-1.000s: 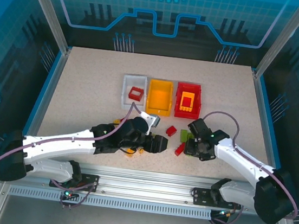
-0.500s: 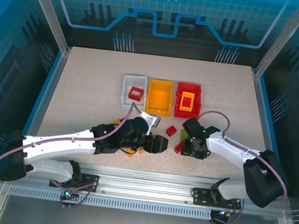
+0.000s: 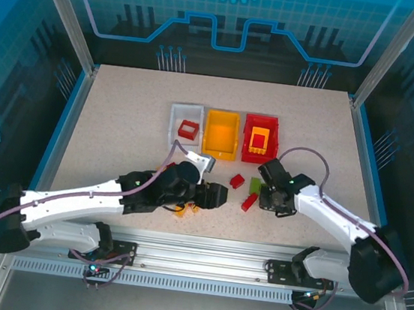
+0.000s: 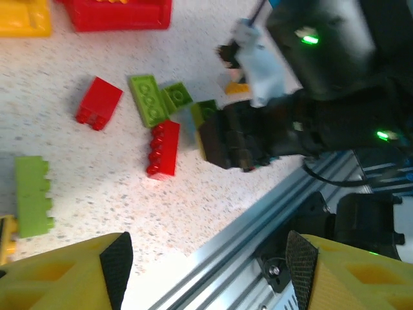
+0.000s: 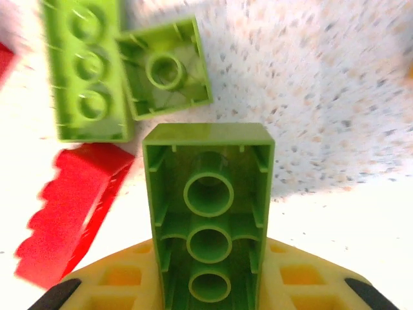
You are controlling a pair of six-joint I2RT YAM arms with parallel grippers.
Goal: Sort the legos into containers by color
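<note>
**Green brick gripped at the right fingers, left jaws standing apart**

Since half a second ago the right arm [image 3: 334, 224] has been swung outward to the right, with its gripper kept at the loose bricks. The left arm [image 3: 96, 198] has been drawn slightly to the left.

The right gripper [image 3: 269, 200] is seen closed upon a green brick [image 5: 208, 206]. In the right wrist view this brick is shown underside up, with the yellow fingers [image 5: 122, 279] set against both of its long sides. Beyond it, a long green brick [image 5: 87, 71] and a square green brick [image 5: 166, 68] are laid just beside each other on the table [image 3: 119, 129]. A red brick [image 5: 71, 213] is found to the left of the held one. A short red brick [image 3: 237, 181] is set apart from these, nearer the bins.

The left gripper [image 4: 208, 255] is held with its fingers wide apart and nothing between them, and it is pointed toward the right gripper. Small yellow pieces [image 3: 185, 210] are partly hidden under its wrist.

The three bins are ranged in a row at the middle of the table, well apart from the held brick. The white bin [image 3: 182, 114] is placed on the left, the yellow-orange bin [image 3: 221, 135] in the middle and the red bin [image 3: 263, 119] on the right. A red frame [image 3: 188, 129] is lodged in the white bin, and a yellow frame [image 3: 259, 139] in the red bin.
</note>
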